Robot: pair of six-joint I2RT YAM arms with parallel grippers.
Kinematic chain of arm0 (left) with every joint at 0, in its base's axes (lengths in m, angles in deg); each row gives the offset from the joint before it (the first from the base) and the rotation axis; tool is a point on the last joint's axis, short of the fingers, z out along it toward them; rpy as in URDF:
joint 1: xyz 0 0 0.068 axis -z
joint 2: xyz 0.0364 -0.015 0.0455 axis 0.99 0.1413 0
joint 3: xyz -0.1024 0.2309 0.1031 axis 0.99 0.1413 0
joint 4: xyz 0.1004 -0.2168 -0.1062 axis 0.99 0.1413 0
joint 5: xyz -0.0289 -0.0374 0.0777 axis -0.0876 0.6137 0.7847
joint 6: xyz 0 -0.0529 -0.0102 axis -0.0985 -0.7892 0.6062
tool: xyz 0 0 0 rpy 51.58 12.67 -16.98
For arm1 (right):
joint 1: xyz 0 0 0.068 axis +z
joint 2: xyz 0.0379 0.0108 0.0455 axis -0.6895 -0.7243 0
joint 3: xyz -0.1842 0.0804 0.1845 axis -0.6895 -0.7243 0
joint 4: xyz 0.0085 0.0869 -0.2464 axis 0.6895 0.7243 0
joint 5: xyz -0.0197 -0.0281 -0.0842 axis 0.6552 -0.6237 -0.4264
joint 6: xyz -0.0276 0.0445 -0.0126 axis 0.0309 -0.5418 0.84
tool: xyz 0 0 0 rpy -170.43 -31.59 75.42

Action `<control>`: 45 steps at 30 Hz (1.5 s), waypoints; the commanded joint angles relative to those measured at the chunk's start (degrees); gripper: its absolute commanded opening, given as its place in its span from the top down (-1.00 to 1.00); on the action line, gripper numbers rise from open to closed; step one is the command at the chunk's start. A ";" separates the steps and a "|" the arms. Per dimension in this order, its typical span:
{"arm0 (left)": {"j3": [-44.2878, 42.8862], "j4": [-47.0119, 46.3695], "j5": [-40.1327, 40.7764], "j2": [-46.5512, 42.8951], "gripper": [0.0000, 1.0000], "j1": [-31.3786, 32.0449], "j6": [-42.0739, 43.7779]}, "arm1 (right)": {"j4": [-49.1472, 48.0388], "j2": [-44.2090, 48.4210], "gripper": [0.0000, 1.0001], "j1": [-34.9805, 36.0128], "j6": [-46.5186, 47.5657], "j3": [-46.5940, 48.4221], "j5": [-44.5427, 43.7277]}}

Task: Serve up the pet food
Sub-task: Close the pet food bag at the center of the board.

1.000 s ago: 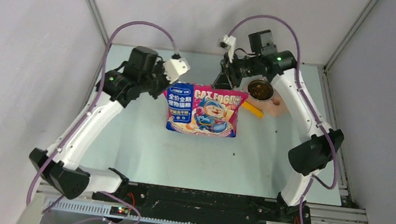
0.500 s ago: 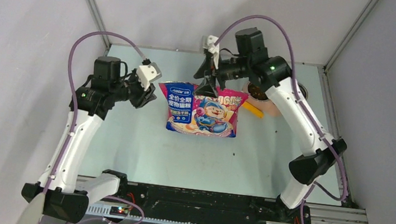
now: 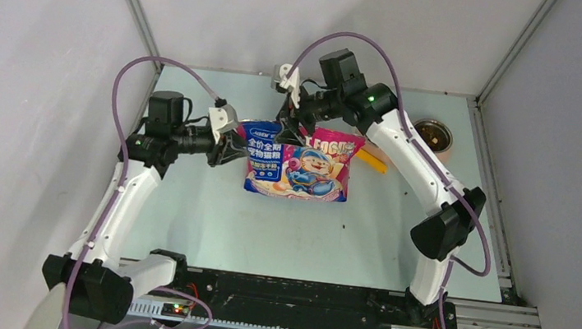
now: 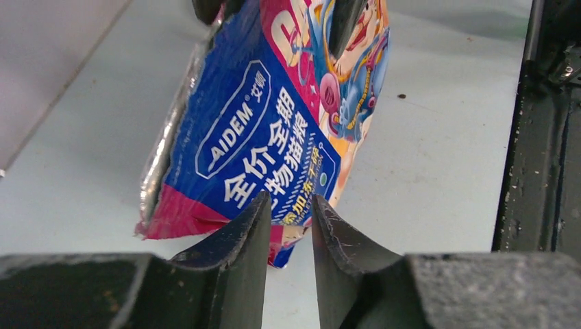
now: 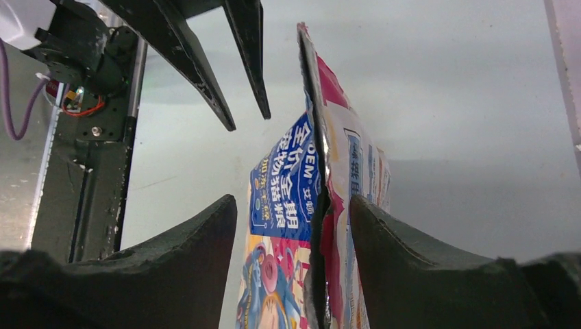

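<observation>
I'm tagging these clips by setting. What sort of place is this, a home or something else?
Most likely a robotics lab test cell, not a home: plain grey panels in a metal frame enclose the table, and the base rail carries exposed wiring.

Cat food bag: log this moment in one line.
bag: standing | left end effector: open, beside bag | right end effector: open, astride bag's top edge | pet food: in bowl
</observation>
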 commanded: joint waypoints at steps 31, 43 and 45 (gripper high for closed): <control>-4.41 -4.89 -21.45 7.06 0.99 -4.61 1.20 | -1.26 -1.41 0.61 -3.98 -13.68 4.48 11.21; -5.65 1.11 -21.16 4.26 0.80 -4.79 3.11 | 7.50 -0.26 -0.11 -3.51 -1.10 3.59 4.14; -4.84 0.10 -19.53 3.06 0.30 -4.79 2.57 | 7.23 0.66 -0.16 -3.01 -0.02 2.41 3.06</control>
